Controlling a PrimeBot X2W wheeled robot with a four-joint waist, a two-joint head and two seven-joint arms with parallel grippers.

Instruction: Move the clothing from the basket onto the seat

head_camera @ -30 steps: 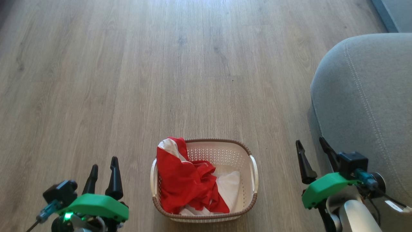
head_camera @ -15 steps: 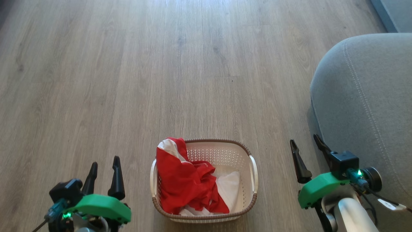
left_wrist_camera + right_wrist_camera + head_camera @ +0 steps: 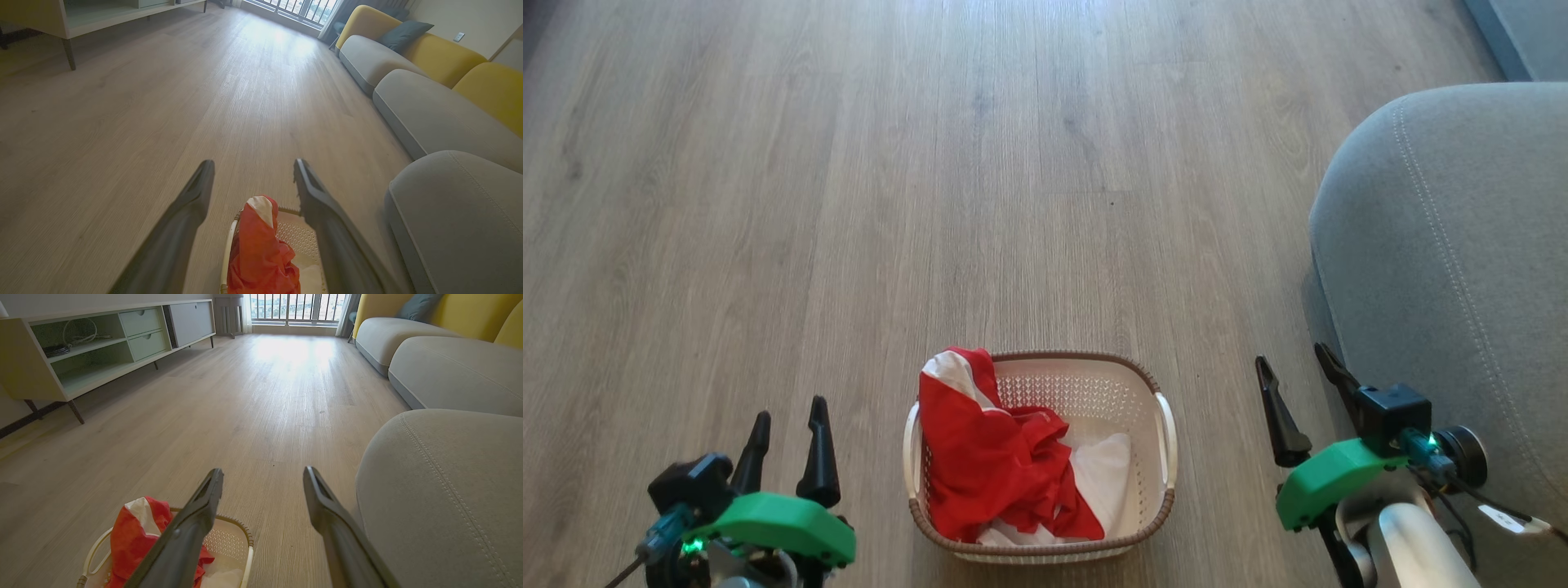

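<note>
The red and white clothing (image 3: 996, 465) lies crumpled in the cream basket (image 3: 1123, 384) on the floor, heaped toward its left side and draped over the rim. The grey seat (image 3: 1462, 261) rises at the right. My left gripper (image 3: 788, 412) is open, low at the left of the basket, holding nothing. My right gripper (image 3: 1293, 363) is open between the basket and the seat, also holding nothing. In the left wrist view the clothing (image 3: 257, 253) sits between my fingers (image 3: 192, 204), farther off. The right wrist view shows the clothing (image 3: 135, 535) and basket (image 3: 235, 539) at lower left, the seat (image 3: 441, 490) at right.
Bare wooden floor (image 3: 931, 163) stretches ahead of the basket. A row of grey and yellow sofa sections (image 3: 429, 81) runs along the right. A low pale sideboard on legs (image 3: 81, 355) stands along the left wall.
My right gripper has shifted slightly left and toward me, away from the seat. My left gripper has stayed in place. The clothing and basket have not moved.
</note>
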